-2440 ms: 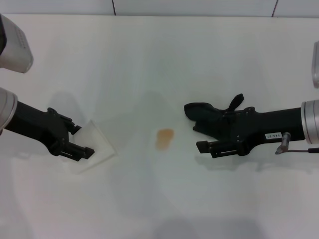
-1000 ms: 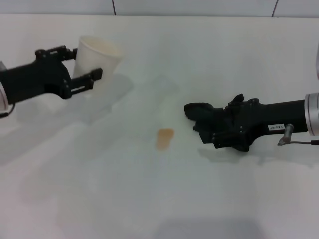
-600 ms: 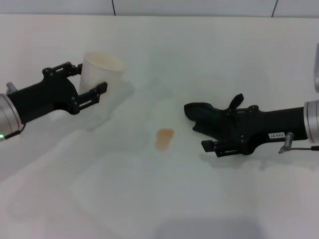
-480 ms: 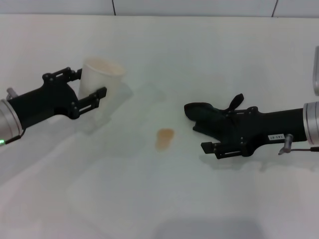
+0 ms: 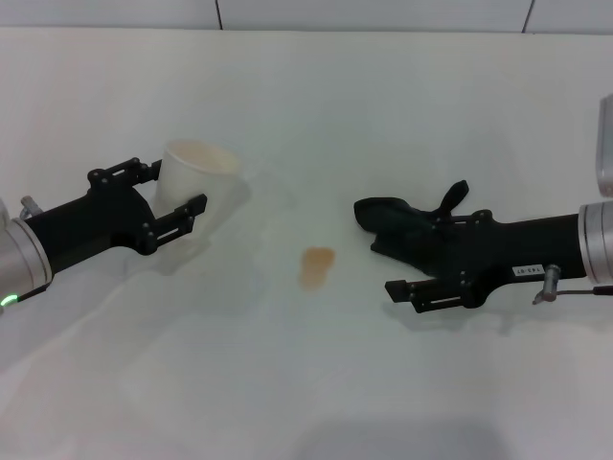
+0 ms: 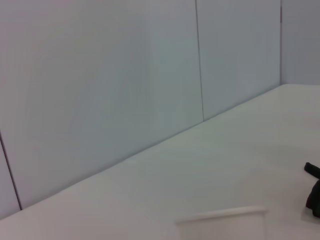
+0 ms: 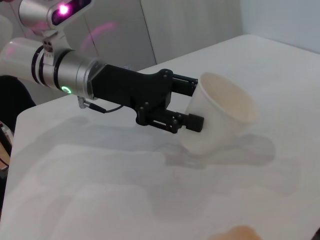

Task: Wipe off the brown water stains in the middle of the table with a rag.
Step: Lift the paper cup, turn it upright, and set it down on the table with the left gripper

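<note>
One stain [image 5: 316,266] lies mid-table [image 5: 316,115], untouched; the rag [image 5: 395,222] sits just right of it, under the right gripper [image 5: 421,292], whose jaws stand apart, holding nothing; the left gripper [image 5: 172,196] clasps a tilted cup [image 5: 192,177] at far left, well clear. To wipe well, the right gripper should likely close on the rag's bulk, not its flap, then drag it flat across the blotch with light pressure. Compared with a second ago, the cup has come lower and nearer the table; the right gripper has opened beside the rag.
</note>
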Controlling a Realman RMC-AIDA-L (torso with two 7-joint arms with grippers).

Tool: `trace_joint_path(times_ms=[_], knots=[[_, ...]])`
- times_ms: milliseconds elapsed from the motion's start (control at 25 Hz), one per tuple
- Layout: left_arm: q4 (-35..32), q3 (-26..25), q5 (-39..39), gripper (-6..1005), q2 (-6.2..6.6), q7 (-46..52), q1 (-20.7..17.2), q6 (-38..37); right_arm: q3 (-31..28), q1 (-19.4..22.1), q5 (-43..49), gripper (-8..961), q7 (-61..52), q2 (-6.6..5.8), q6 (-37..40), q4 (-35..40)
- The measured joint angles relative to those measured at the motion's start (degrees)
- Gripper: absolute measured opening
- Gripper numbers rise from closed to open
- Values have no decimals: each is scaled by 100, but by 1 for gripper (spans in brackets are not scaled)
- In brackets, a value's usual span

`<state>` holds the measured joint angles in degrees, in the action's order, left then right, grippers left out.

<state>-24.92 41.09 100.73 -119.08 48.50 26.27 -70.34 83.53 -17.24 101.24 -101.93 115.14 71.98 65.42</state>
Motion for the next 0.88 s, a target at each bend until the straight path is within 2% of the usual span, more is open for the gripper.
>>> trace_joint_path(times_ms=[880], knots=[[-80, 21, 184, 661, 3, -54, -298, -30, 345, 27, -31, 779, 36, 9, -114, 47]])
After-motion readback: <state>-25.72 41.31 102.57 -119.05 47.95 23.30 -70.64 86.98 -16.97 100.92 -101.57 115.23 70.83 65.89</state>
